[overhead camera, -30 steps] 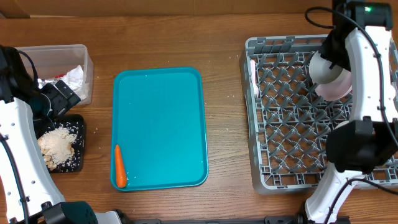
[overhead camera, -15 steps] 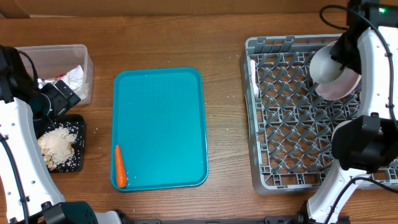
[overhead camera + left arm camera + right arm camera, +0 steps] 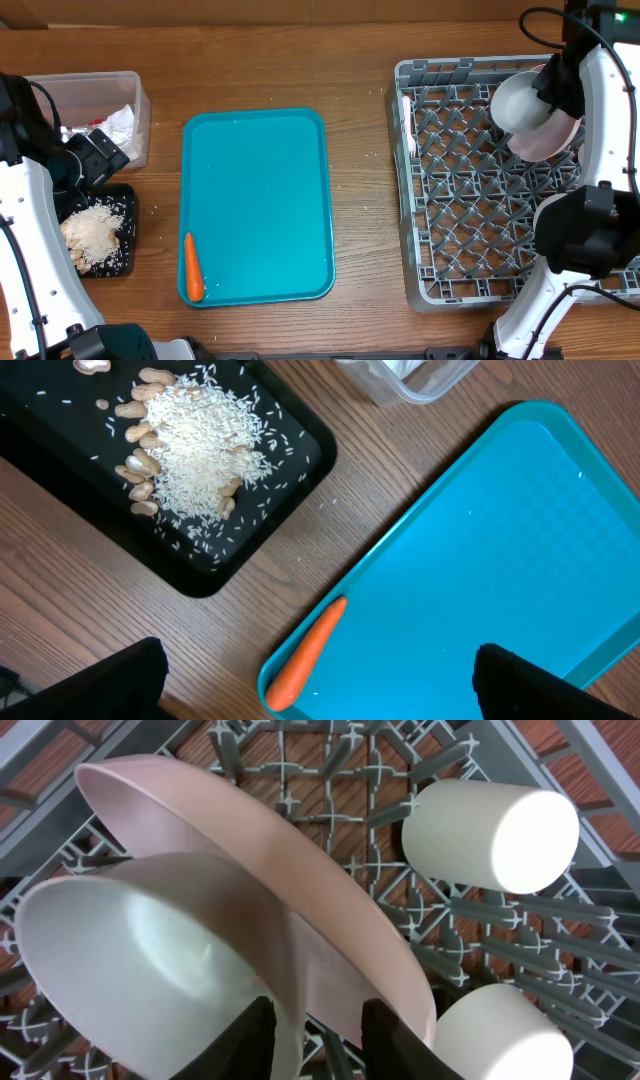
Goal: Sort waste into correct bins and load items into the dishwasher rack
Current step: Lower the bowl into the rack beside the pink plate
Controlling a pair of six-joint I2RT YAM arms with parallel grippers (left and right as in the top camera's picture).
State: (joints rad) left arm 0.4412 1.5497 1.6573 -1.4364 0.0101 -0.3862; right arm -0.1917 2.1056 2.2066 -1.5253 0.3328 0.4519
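Over the far-right corner of the square grey plastic rack (image 3: 405, 230), the right gripper (image 3: 318, 1030) straddles a small white bowl's rim, not yet gripping it, seemingly touching the round pale-pink plate (image 3: 250, 870). Better to seat it tilted between pegs. Well left of the rack, the left gripper (image 3: 325, 680) gapes empty.

Rack (image 3: 450, 180) at the table's right edge: pegs bare toward the near edge; plate (image 3: 545, 142), bowl (image 3: 515, 100) and cup (image 3: 490, 835) crowd its far right corner.

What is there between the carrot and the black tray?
In the left wrist view, only the teal tray rim and a strip of wooden table lie between the carrot and the black tray. They do not touch.
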